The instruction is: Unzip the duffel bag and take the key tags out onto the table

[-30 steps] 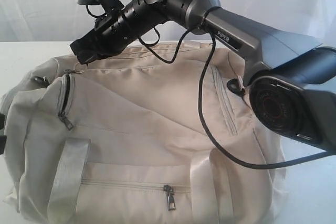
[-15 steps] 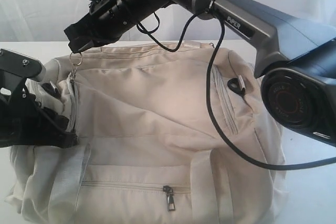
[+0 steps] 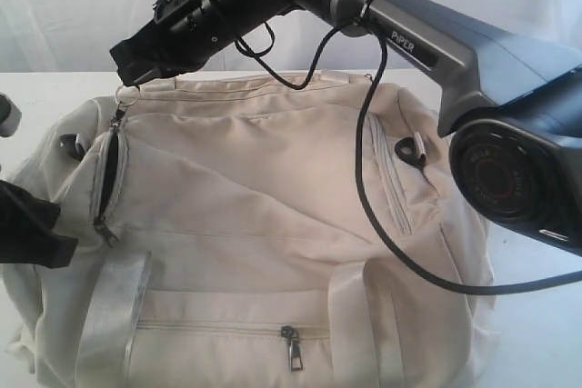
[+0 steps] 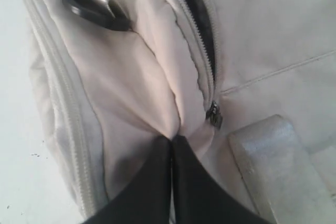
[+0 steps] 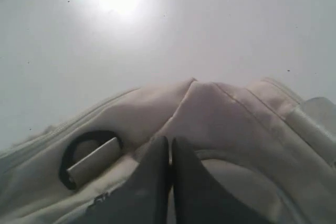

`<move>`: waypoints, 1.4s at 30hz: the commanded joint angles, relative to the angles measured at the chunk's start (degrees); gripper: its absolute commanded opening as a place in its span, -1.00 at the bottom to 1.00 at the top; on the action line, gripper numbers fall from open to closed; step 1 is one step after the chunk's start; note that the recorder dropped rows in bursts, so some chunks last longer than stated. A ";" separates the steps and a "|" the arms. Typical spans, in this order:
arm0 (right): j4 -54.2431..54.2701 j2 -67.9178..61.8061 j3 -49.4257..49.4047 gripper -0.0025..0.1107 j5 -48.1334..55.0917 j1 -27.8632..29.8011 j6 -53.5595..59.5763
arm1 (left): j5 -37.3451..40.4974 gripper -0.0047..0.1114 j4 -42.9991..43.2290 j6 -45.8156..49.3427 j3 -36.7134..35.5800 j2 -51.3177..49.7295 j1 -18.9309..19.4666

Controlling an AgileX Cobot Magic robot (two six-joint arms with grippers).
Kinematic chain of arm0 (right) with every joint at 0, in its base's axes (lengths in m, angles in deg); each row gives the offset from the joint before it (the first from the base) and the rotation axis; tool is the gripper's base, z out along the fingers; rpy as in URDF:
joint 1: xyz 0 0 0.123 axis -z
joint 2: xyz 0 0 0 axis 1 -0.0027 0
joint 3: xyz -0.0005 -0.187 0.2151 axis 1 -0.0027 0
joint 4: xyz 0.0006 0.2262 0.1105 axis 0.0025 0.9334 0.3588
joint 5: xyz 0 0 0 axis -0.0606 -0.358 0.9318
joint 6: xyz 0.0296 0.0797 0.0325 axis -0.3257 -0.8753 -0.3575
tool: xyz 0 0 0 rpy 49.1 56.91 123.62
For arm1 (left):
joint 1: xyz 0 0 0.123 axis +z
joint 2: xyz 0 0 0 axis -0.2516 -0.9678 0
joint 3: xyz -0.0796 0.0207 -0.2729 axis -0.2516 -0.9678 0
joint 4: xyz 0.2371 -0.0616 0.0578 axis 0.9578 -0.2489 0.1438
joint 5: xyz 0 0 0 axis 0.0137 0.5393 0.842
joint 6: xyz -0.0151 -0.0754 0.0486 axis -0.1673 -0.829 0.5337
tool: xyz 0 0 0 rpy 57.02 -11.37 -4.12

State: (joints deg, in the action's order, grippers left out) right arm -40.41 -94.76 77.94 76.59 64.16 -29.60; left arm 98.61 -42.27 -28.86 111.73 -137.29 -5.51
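The cream duffel bag (image 3: 273, 188) fills the white table (image 3: 36, 97). Its end pocket zipper (image 3: 107, 174) gapes open and shows dark lining (image 4: 197, 9). My right gripper (image 3: 125, 74) reaches across to the bag's upper left, shut on the metal ring (image 3: 127, 94) of the upper zipper pull; in its wrist view the jaws (image 5: 170, 140) are pressed together above the fabric. My left gripper (image 4: 172, 139) is shut on a fold of bag fabric beside the lower slider (image 4: 214, 115); it shows at the left (image 3: 65, 248). The key tags are hidden.
A black D-ring (image 4: 94, 9) sits near the open zipper, and another (image 3: 409, 147) on the bag's right. Shiny webbing straps (image 3: 109, 315) flank the shut front pocket zipper (image 3: 291, 343). The right arm's cable (image 3: 364, 179) drapes over the bag.
The right gripper rose with the ring a second ago and now holds still. The left arm, against the bag's end half a second ago, has pulled back to the left, and the fabric lies flatter.
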 commanded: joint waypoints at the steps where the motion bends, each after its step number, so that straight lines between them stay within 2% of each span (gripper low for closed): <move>1: 0.51 -0.74 0.28 -0.96 -3.33 0.32 0.72 | 6.30 -0.92 -0.64 0.24 0.11 3.99 -0.07; 9: -0.21 -2.68 0.28 -0.96 -7.67 0.32 0.72 | 9.52 -0.92 -0.64 1.67 0.11 7.99 -0.07; 14: -8.34 -3.31 0.28 -0.96 -9.79 0.55 -4.12 | 9.64 -0.92 -0.64 2.73 0.11 8.25 -0.07; 21: -11.94 -3.31 0.28 -0.96 -10.17 3.19 -8.76 | 9.84 -0.92 -0.64 2.72 0.11 8.25 -0.07; 42: -23.96 -0.05 0.28 -0.96 0.28 6.14 -12.74 | 9.96 -0.92 -0.53 2.72 0.11 8.25 -0.07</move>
State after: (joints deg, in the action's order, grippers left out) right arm -60.67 -95.57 77.94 76.30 68.35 -41.77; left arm 105.56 -42.38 -26.11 111.73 -129.80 -5.51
